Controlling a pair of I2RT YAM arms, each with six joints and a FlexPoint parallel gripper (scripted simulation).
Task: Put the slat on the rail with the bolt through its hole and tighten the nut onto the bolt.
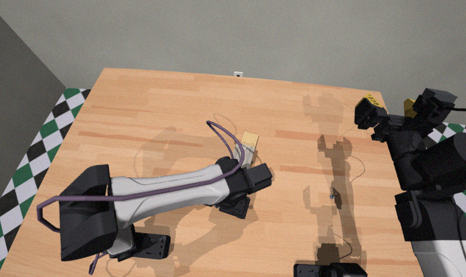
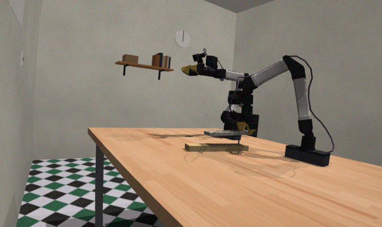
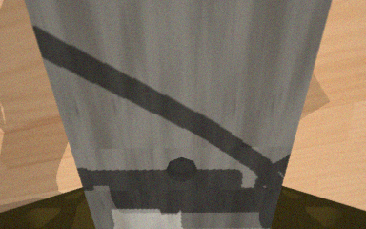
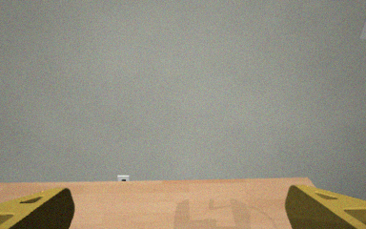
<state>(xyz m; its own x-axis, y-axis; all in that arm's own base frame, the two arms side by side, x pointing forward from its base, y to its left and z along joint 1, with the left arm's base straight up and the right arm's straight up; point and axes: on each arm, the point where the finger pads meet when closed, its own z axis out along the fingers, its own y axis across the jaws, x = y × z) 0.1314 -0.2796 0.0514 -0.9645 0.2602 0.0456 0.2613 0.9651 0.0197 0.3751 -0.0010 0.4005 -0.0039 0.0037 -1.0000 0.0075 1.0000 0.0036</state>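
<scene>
One flat grey slat point(image 1: 243, 154) point(image 2: 219, 132) point(image 3: 180, 95) (streaky) above squared pale wood point(image 1: 250, 138) point(image 2: 212, 147).

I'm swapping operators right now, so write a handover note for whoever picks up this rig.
Left gripper: shut on the grey slat, held above the rail.
Right gripper: open, raised, nothing between its fingers.
Rail: on the table, bolt upright near one end.
Small bluish piece, probably the nut: on the table.
Done: slat picked up.
Left: lower slat over bolt, screw nut on, tighten until slat is clamped firmly.
</scene>
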